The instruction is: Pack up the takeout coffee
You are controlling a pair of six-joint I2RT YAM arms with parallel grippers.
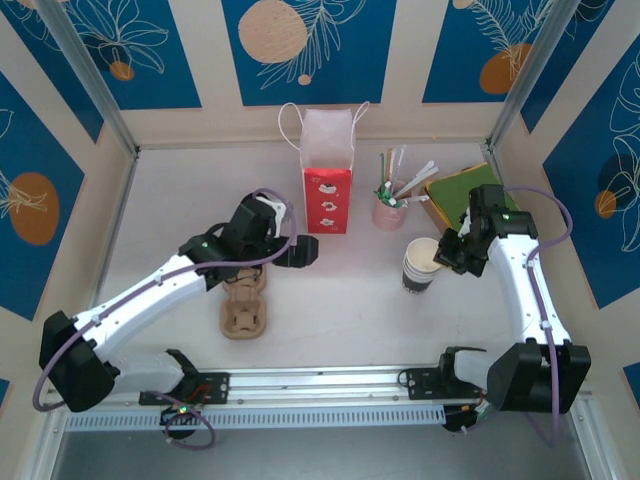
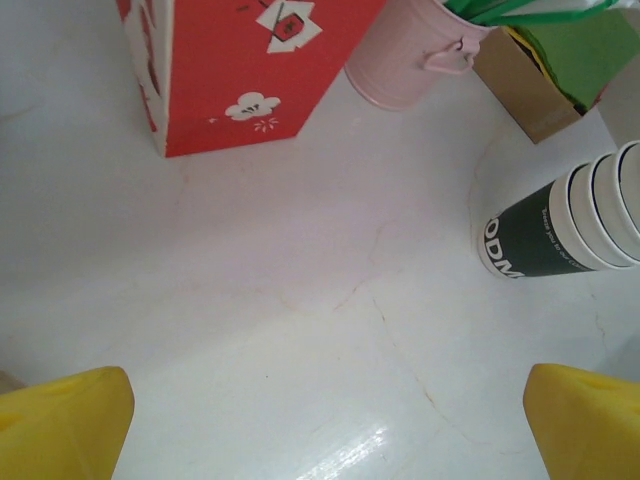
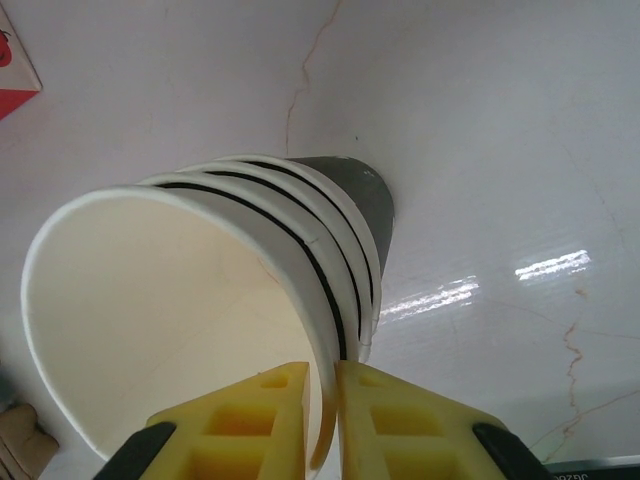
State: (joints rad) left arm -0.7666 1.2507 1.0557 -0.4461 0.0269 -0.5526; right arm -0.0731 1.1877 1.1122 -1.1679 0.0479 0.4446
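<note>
**Right gripper (image 3: 322, 372) astride the paper cup's (image 3: 150, 290) rim**

Its jaws stand nearly closed; whether they pinch I cannot tell. The cup tops a nested stack (image 3: 365, 195) on the table's (image 1: 350, 300) right. Light, thin, crushable: hold the rolled rim gently. Left gripper (image 2: 327, 410) gapes wide, empty.

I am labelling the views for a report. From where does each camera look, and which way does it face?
Top external: fixed above and behind the bases, looking down on the table; both arms, left gripper and right gripper show.
Left wrist: on the left arm, facing the red bag and paper cup stack; its wide-apart yellow fingers show.
Right wrist: on the right arm, looking into the stack; its fingers straddle the top rim.
Shared: all three see the stack.
</note>
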